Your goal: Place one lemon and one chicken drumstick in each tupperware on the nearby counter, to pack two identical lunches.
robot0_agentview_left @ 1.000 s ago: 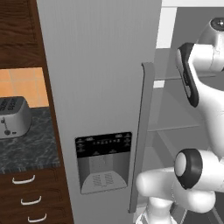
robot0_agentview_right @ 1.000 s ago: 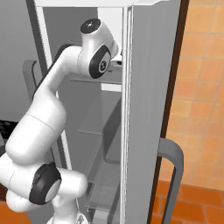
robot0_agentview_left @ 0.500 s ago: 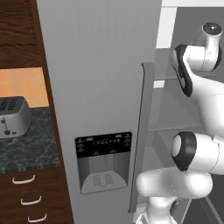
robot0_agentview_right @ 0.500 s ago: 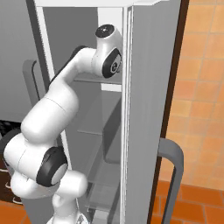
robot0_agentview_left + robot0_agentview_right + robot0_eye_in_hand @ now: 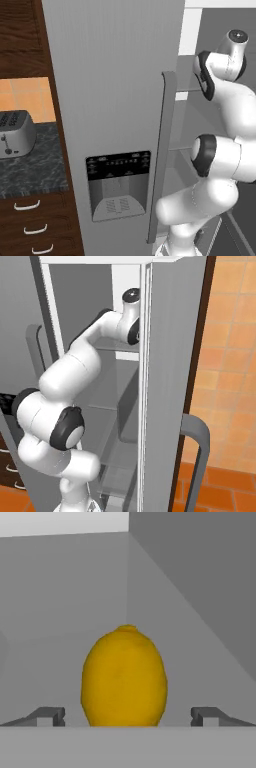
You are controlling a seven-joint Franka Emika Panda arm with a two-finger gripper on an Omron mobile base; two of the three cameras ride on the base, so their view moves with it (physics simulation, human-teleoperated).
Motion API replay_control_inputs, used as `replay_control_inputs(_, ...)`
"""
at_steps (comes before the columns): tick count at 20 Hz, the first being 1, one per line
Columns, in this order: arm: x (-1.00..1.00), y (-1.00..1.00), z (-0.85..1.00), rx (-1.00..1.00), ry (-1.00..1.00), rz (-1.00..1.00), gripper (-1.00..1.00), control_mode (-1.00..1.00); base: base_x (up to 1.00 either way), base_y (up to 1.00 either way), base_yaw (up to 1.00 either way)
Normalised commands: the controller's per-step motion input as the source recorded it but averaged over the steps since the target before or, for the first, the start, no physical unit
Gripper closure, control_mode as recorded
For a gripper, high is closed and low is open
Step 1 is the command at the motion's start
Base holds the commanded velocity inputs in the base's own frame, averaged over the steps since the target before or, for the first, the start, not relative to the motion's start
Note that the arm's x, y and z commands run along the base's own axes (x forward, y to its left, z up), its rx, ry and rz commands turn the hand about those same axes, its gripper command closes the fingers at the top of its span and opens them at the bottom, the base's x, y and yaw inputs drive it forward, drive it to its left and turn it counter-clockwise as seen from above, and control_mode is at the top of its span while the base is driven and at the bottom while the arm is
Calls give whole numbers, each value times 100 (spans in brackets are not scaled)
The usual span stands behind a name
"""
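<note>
Yellow and upright, the lemon point(image 5: 124, 677) sits on a grey fridge shelf point(image 5: 200, 677) near the back wall of the compartment, straight ahead of the gripper point(image 5: 128, 716). The jaws stand wide open, one fingertip on each side of the fruit and clear of it; they hold nothing, and the lemon lies between them but a little beyond the tips.

From the base cameras the white arm point(image 5: 75, 371) reaches up into the open fridge point(image 5: 115, 90), its wrist at an upper shelf behind the door point(image 5: 170, 356). Off to the left of the fridge, the counter point(image 5: 30, 170) carries a silver toaster point(image 5: 15, 134) at its back edge, above brown drawers point(image 5: 35, 225) with curved handles.

By my reading the task is barely begun: this lemon is about to be grasped, not yet lifted. No tupperware or drumstick can be seen here, so nothing shows as packed. Closing on the lemon, carrying it to the counter, and fetching the remaining lemon and both drumsticks all appear left to do.
</note>
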Motion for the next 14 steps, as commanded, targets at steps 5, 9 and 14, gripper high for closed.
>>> replay_control_inputs(5, 38, -2, -13, 0, 0, 0, 100, -100, 0, 0, 0)
replay_control_inputs(9, 19, 0, -20, 0, 0, 0, 100, -100, 0, 0, 0)
replay_control_inputs(14, 1, 0, -23, 0, 0, 0, 100, -100, 0, 0, 0)
